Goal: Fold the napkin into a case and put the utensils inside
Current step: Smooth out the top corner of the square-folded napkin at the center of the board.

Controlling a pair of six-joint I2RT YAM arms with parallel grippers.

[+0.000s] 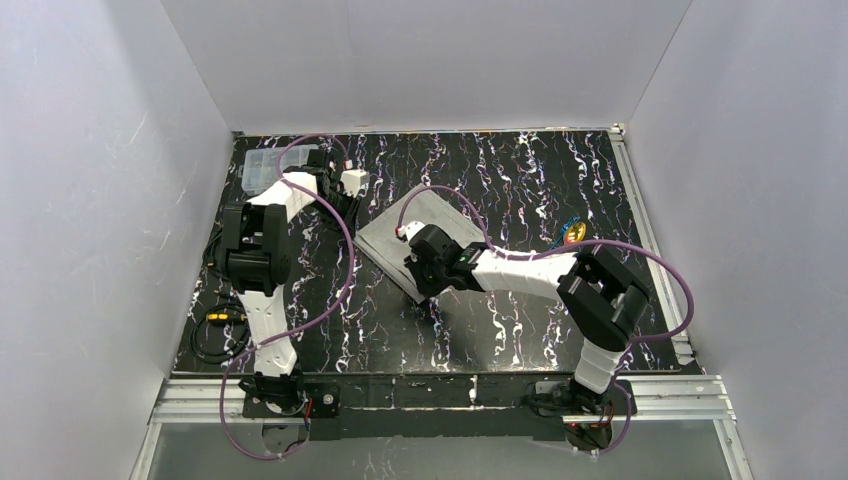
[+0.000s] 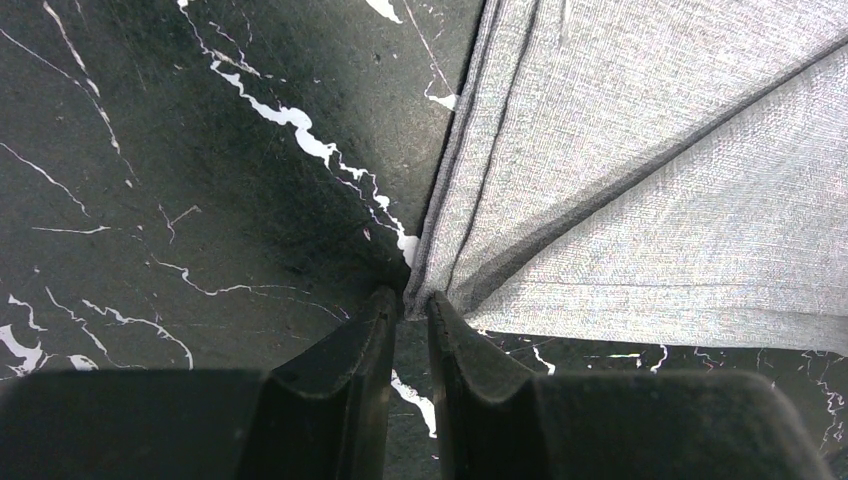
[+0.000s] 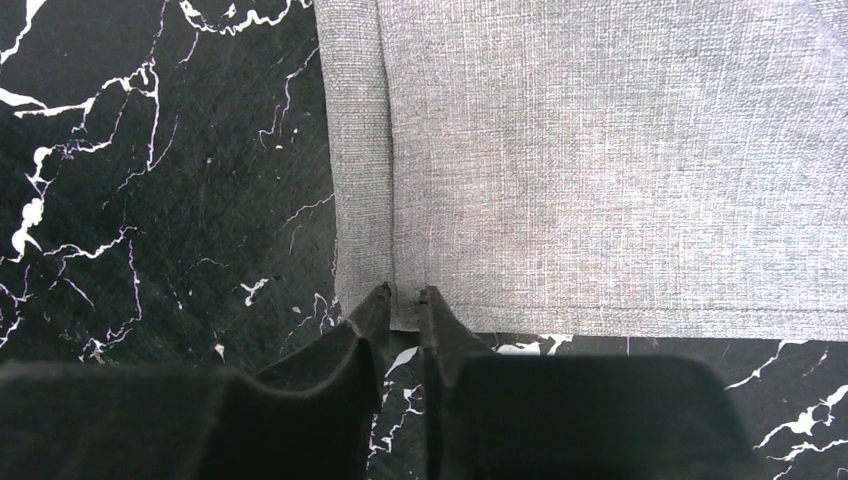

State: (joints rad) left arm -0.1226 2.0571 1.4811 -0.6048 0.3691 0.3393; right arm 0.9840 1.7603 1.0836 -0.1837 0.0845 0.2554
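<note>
The light-grey napkin (image 1: 425, 225) lies folded into a flat layered rectangle on the black marbled table. In the left wrist view my left gripper (image 2: 413, 300) is shut on one corner of the napkin (image 2: 640, 180), and creases fan out from the pinch. My right gripper (image 3: 403, 295) sits at the near edge of the napkin (image 3: 600, 170), its jaws closed narrowly on the hem beside a folded flap. From above, the right gripper (image 1: 420, 282) covers the cloth's near corner. The utensils (image 1: 573, 231), one blue and one gold, lie together on the table to the right.
A clear plastic compartment box (image 1: 262, 168) stands at the back left behind the left arm. A yellow-and-black cable (image 1: 215, 318) lies by the left wall. Purple cables loop over both arms. An aluminium rail (image 1: 650, 240) runs along the table's right edge.
</note>
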